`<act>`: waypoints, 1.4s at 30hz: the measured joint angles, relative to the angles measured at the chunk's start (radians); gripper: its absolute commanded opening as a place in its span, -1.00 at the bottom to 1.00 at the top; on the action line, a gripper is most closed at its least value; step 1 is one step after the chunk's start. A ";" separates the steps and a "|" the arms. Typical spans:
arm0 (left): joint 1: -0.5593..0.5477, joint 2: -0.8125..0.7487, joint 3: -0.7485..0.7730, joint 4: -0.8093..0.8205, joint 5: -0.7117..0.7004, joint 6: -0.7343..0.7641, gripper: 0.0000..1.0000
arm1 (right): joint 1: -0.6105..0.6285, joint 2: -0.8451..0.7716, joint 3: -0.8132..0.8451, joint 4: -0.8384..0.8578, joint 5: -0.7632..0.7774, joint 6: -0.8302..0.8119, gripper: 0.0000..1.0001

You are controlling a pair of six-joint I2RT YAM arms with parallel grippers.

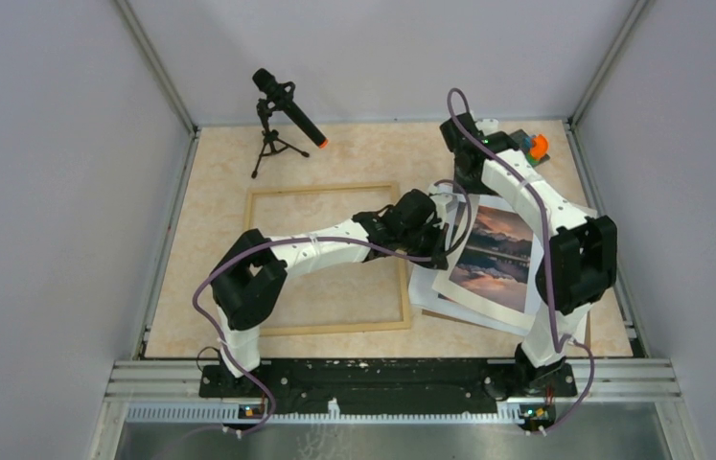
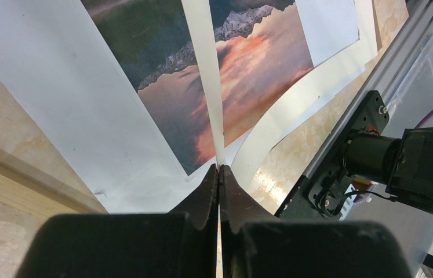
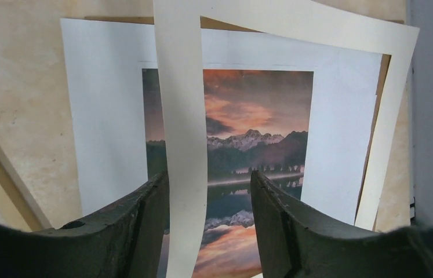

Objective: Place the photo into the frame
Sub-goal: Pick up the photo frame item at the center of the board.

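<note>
Photo (image 1: 497, 251) lies over beige tabletop (image 1: 354, 153), grey walls (image 1: 47, 192) around; left fingers (image 2: 202, 197) pinch white mat (image 3: 185, 116), right fingers (image 3: 144, 220) spread astride it.

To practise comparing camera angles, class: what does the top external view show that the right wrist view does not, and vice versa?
Only the top external view shows the frame as a full rectangle and the microphone on its tripod. Only the right wrist view shows the right gripper, open, straddling one strip of the white mat. Both show the photo.
</note>
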 measured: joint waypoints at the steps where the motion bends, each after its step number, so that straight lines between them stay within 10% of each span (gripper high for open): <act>1: 0.000 0.000 0.000 0.000 0.000 0.002 -1.00 | 0.002 0.009 0.000 -0.003 0.008 0.001 0.02; 17: -0.007 0.000 0.000 -0.002 -0.019 0.016 -1.00 | 0.005 0.068 0.006 -0.013 0.048 0.012 0.08; 31: -0.008 0.000 0.000 -0.007 -0.019 0.019 -1.00 | 0.005 0.102 0.006 -0.012 0.068 0.031 -0.32; 42: -0.008 0.000 0.000 -0.010 -0.024 0.020 -1.00 | 0.005 0.108 0.005 -0.030 0.090 0.039 -1.00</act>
